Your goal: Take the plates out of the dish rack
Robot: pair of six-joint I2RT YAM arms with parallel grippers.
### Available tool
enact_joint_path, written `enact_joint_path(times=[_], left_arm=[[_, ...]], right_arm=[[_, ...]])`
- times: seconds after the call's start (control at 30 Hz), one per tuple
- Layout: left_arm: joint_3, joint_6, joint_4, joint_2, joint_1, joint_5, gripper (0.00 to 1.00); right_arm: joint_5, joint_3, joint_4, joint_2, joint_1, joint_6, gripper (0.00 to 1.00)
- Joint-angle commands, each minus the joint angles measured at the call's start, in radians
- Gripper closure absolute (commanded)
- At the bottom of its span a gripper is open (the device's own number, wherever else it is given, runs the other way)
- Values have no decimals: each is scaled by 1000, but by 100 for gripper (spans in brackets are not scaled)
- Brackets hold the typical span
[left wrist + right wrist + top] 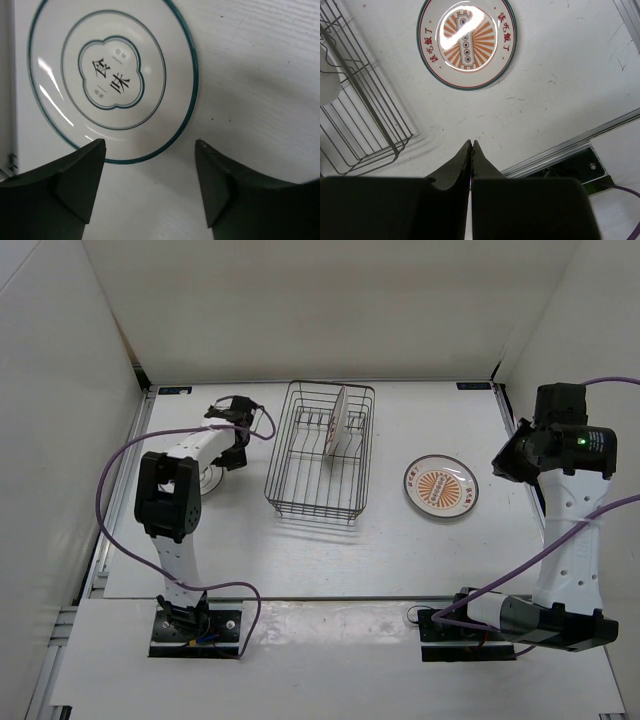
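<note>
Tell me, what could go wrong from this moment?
1. The left jaws stand open above the grey-ringed plate; a careless move could clip its rim and slide it.
2. The upright plate in the dish rack, if pulled at a slant, may snag and drag the rack.

Dark wire dish rack [315,475] stands by the far edge of the bench [300,560], one plate [335,421] upright in its slots. Orange-centred plate [441,486] lies flat toward the right edge, grey-ringed plate [112,75] toward the left.
</note>
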Motion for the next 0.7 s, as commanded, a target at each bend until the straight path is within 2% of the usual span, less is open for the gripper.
enact_joint_path(times=[0.0, 0.03, 0.1, 0.17, 0.33, 0.67], left_arm=[[67, -151, -140, -13, -15, -8, 13], [109, -205, -207, 3, -29, -37, 0], [151, -280, -314, 23, -47, -55, 0], [160, -335, -339, 24, -76, -31, 0], [146, -417, -336, 3, -130, 70, 0], [116, -690, -407, -51, -185, 222, 0]], right_arm=[[9, -23, -265, 2, 1, 5, 100], [5, -23, -262, 4, 1, 5, 100], [2, -26, -262, 8, -1, 7, 100], [-8, -26, -259, 13, -1, 2, 100], [-20, -34, -256, 28, 2, 0, 100], [-9, -57, -254, 10, 1, -4, 100]])
